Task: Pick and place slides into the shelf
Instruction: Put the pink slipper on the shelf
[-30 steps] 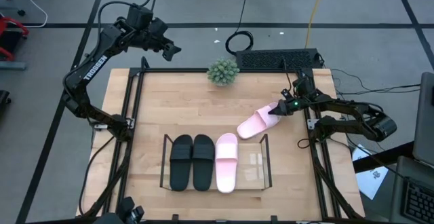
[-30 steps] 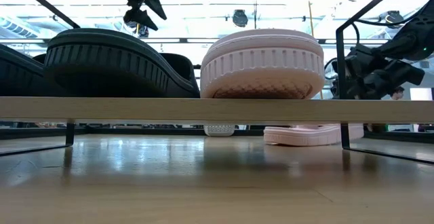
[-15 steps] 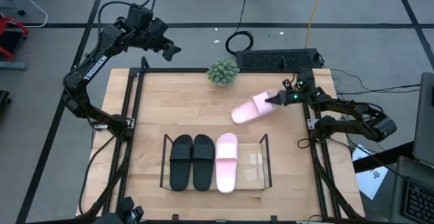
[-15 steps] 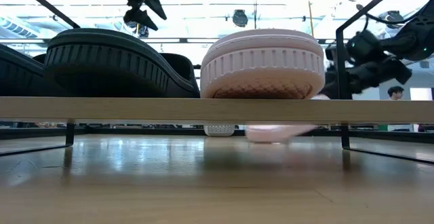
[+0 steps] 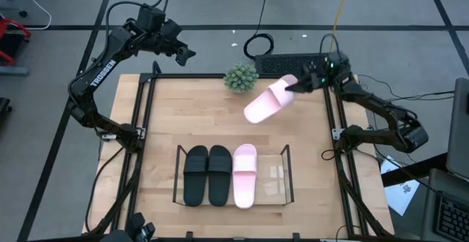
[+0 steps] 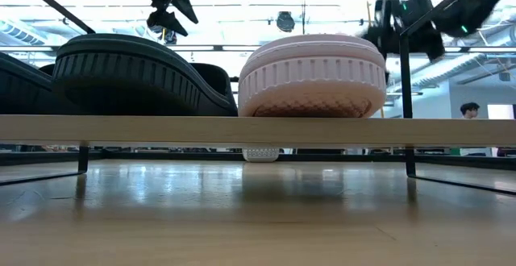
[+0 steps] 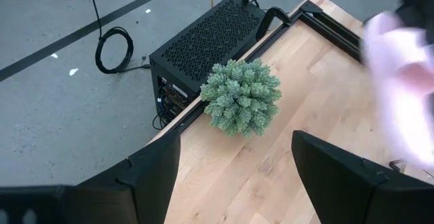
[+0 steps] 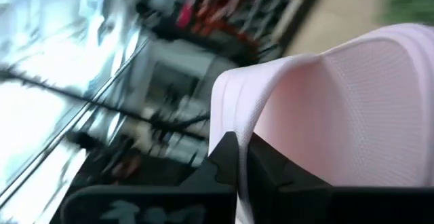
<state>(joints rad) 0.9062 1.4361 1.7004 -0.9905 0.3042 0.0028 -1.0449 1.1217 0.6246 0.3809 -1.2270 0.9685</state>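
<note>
Your right gripper point(image 5: 299, 86) pinches the pink slide point(image 5: 265, 101) by its strap edge, high over the table's far right, so a thin grip could drop it short of the shelf point(image 5: 285, 170) while the left gripper point(image 5: 183, 52) hangs spread far left.

"TROSSEN" lettering on left arm point(image 5: 103, 72)
</note>
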